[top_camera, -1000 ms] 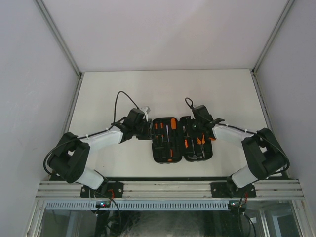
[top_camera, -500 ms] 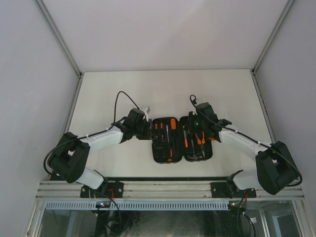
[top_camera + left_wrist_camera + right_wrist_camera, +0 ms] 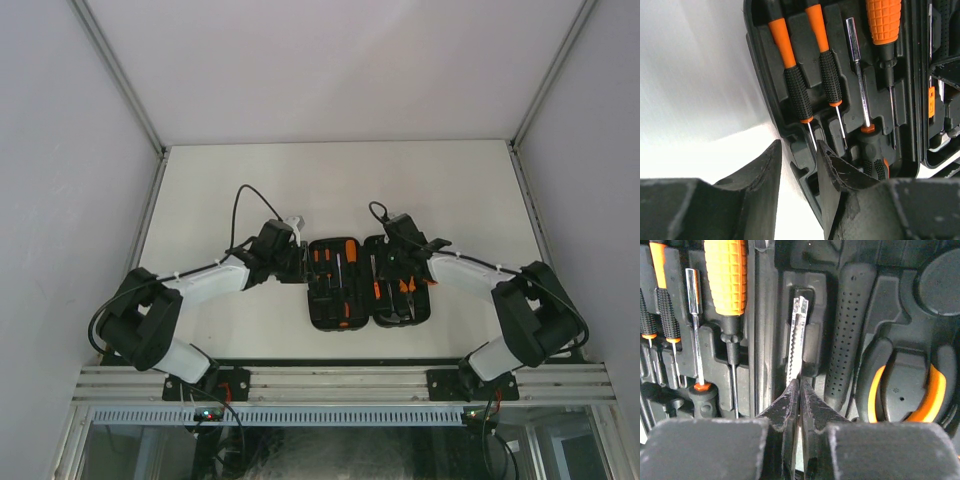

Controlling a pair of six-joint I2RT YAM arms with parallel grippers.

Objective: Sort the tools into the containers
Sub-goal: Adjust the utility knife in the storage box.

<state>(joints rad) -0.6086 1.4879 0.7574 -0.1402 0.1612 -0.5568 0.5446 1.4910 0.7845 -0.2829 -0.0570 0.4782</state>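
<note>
The black tool case [image 3: 320,312] lies open at the table's middle, with tools in its moulded slots. My left gripper [image 3: 298,262] is at its left rim; in the left wrist view the gripper [image 3: 799,150] is open, with one finger outside the rim [image 3: 765,125] and one inside. Two thin orange-and-black screwdrivers [image 3: 790,65] lie beside it. My right gripper [image 3: 393,262] is over the right half. In the right wrist view it [image 3: 799,382] is shut on a thin serrated metal blade [image 3: 797,335] standing in its slot. Orange-handled pliers [image 3: 935,385] lie to its right.
A big orange-handled screwdriver [image 3: 729,270] and a metal bit shaft [image 3: 694,315] lie left of the blade. A black perforated handle [image 3: 847,325] lies right of it. White table [image 3: 330,190] surrounds the case, with grey walls on three sides.
My right arm's elbow swung out to the right half a second ago and has come back in; its gripper stays over the case's right half. The left arm has not moved.
</note>
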